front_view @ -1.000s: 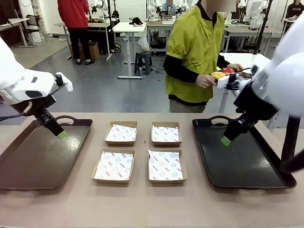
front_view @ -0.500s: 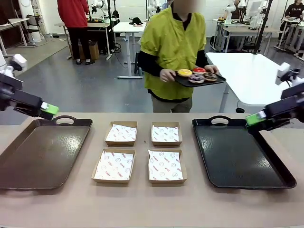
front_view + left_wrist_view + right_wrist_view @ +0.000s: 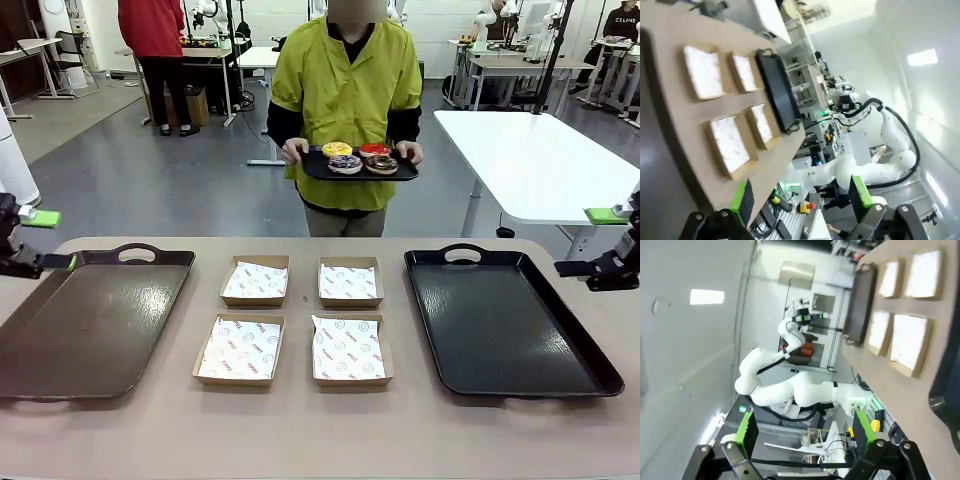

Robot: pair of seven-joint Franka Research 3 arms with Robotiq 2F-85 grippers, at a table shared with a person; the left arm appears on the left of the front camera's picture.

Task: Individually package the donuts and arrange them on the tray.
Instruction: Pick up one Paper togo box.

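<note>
Behind the far edge of the table a person holds a small black tray (image 3: 405, 172) in both hands. On it lie the donuts: a yellow-iced one (image 3: 337, 149), a red-iced one (image 3: 374, 149), and a purple-iced one and a chocolate one with sprinkles (image 3: 345, 163) (image 3: 381, 164). My left gripper (image 3: 45, 240) hangs open at the table's left edge, beside the brown tray (image 3: 90, 320). At the right edge my right gripper (image 3: 590, 242) is open too, just outside the black tray (image 3: 500, 320). Both wrist views show green pads wide apart with nothing between them: left gripper (image 3: 800, 197), right gripper (image 3: 805, 429).
Several shallow cardboard boxes lined with printed white paper sit in a square at mid-table, such as the near left one (image 3: 240, 348) and the far right one (image 3: 350, 282). A white table (image 3: 520, 160) stands behind on the right. Another person stands far back left.
Both arms have drawn back from over the trays to the table's outer edges. The person has walked from the right to the middle of the far side, carrying the donuts.
</note>
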